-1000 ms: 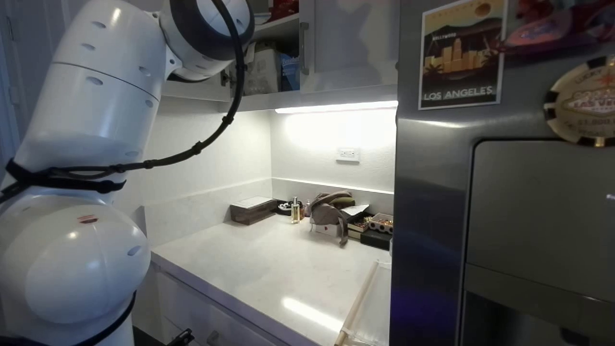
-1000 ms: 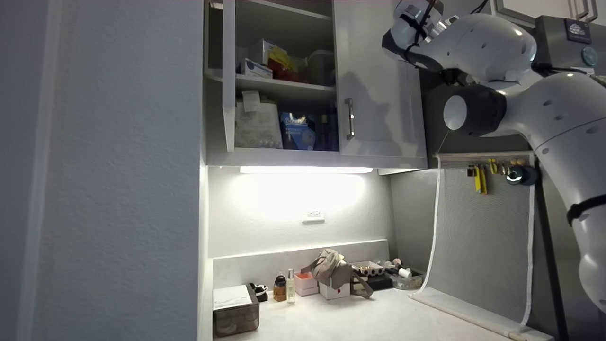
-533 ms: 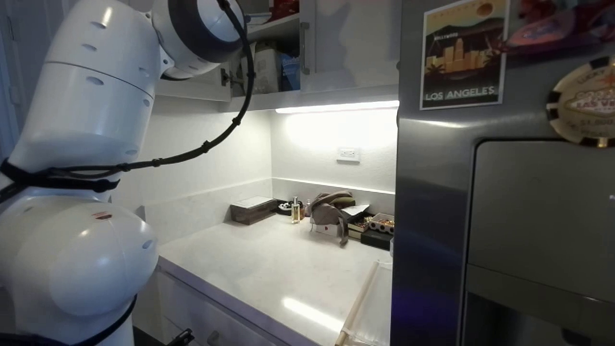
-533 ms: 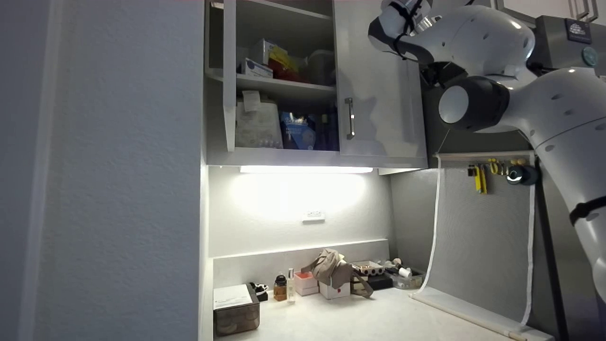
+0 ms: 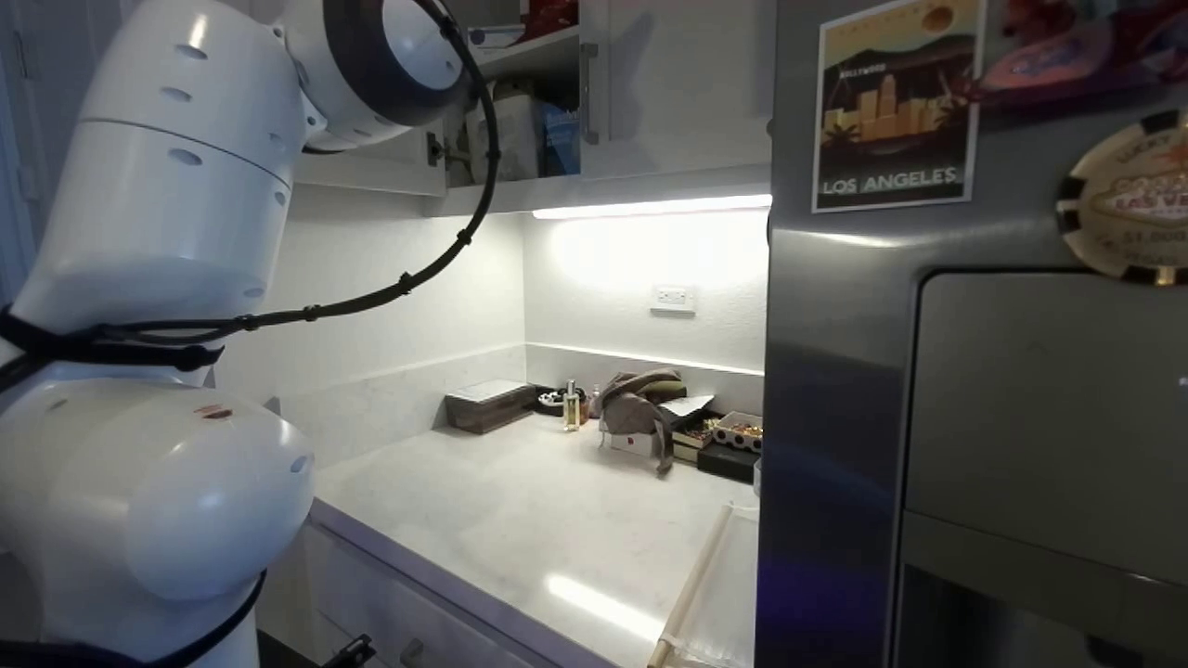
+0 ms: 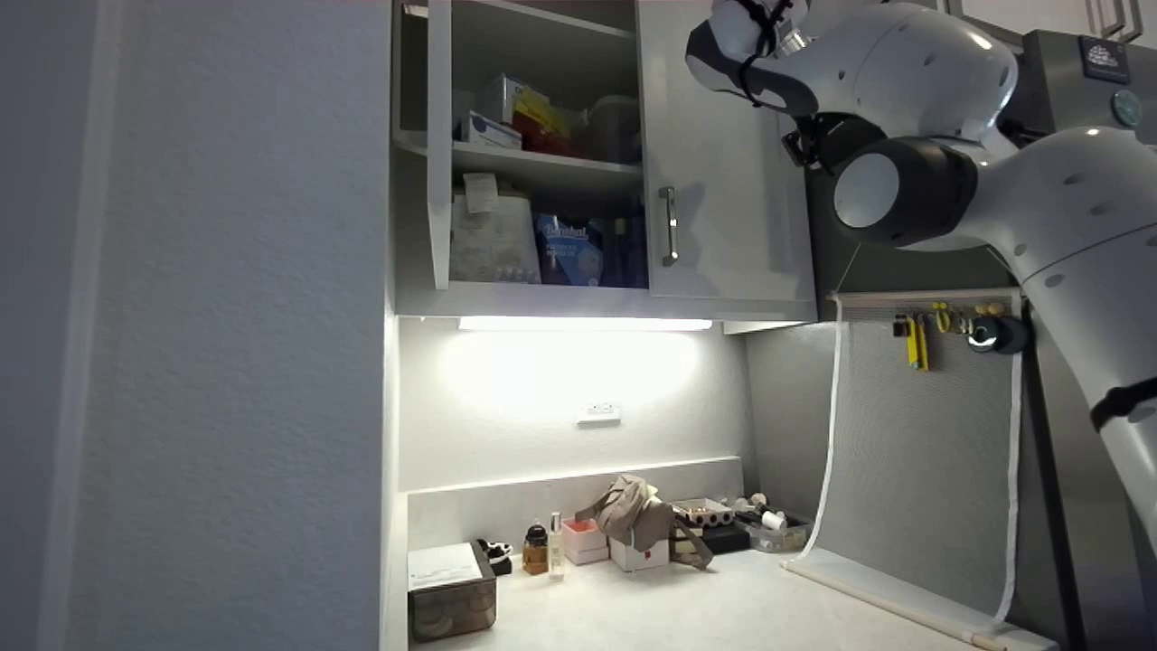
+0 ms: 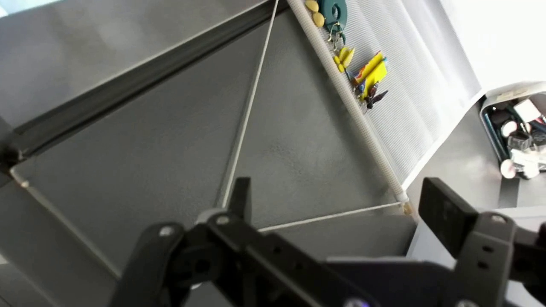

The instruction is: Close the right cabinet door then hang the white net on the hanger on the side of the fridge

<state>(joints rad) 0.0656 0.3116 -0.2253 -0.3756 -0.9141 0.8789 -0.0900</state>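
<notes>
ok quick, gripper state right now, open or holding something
Gripper: open, its fingers wide apart in the wrist view, nothing clamped between them.

In the wrist view, the gripper gaped, free room between its fingers; from there, cord barred eleven o'clock; net, one o'clock.

We record: one white jointed arm, raised and bent, seen in both exterior views; one dark gripper, its two fingers well apart in the wrist view.
</notes>
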